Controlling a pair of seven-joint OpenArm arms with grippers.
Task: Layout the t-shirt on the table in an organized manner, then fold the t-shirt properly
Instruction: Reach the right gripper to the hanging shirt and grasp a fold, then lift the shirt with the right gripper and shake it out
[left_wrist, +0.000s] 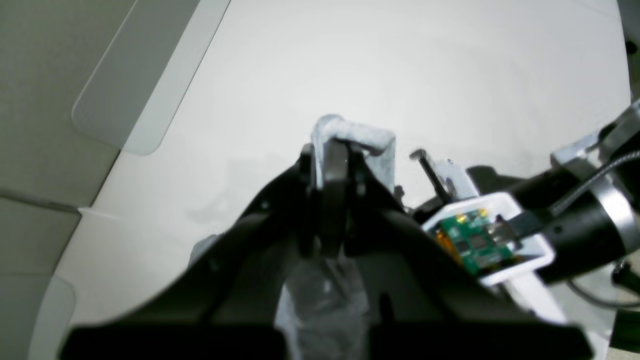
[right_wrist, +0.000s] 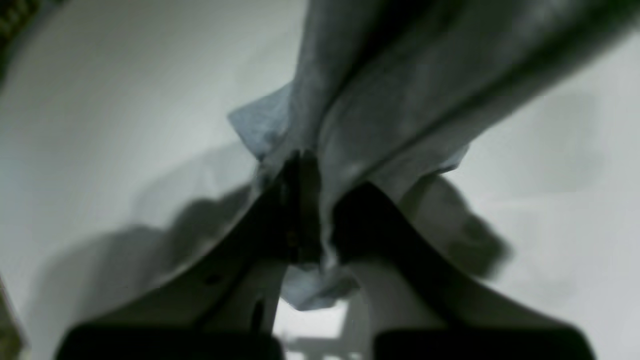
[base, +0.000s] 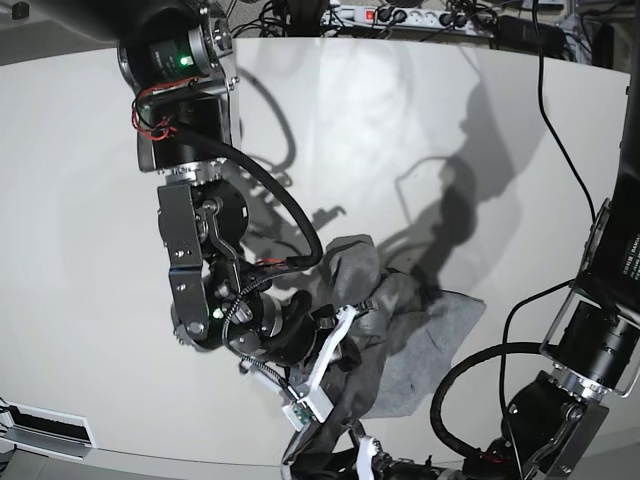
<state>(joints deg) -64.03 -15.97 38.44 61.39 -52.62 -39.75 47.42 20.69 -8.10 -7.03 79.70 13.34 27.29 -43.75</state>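
Observation:
The heather-grey t-shirt (base: 405, 335) lies bunched on the white table (base: 80, 150) near its front edge, partly lifted. My right gripper (base: 345, 325) is shut on a fold of it; in the right wrist view the gripper (right_wrist: 302, 165) pinches the cloth (right_wrist: 400, 100), which drapes up and to the right above the table (right_wrist: 100, 100). My left gripper (left_wrist: 334, 150) is shut on a small grey bit of the shirt (left_wrist: 360, 135) above the table (left_wrist: 400, 60). In the base view it (base: 340, 447) is low at the front edge, mostly hidden. No lettering shows.
The right arm's wrist camera, with its green board (left_wrist: 475, 240), sits close to the right of my left gripper. The table's curved edge and the grey floor (left_wrist: 40, 75) are at the left. A power strip (base: 400, 15) and cables (base: 545, 100) lie at the far side.

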